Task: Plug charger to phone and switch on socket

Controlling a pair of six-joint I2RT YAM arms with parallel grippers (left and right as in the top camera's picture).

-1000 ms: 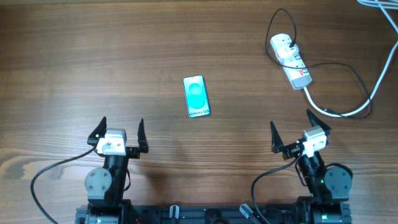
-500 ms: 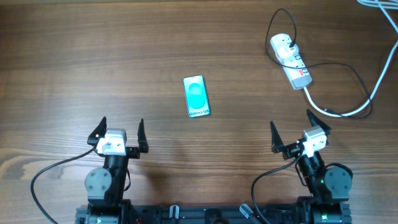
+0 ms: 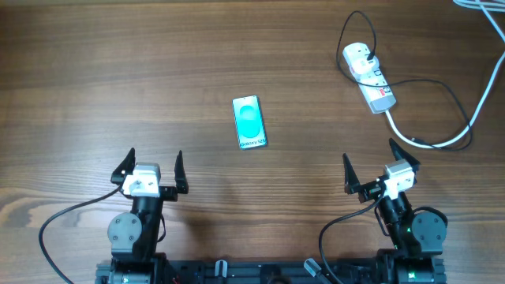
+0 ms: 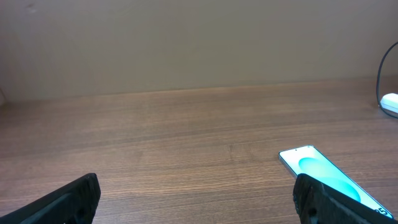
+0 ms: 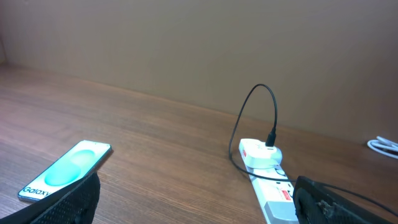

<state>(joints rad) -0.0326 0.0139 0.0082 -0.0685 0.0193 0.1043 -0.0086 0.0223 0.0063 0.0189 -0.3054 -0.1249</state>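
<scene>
Left gripper (image 3: 155, 155) and right gripper (image 3: 368, 151) at full spread, apart from phone (image 3: 249, 122).

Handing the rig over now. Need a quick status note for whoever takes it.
Left gripper and right gripper: fingers open, both empty, near the robot's edge.
Phone lies screen-up in the middle. Socket sits far right with the charger adapter plugged in. The cable end lies loose on the table, apart from the phone.
Done: nothing yet.
Left: plug cable into phone, switch socket on.
</scene>
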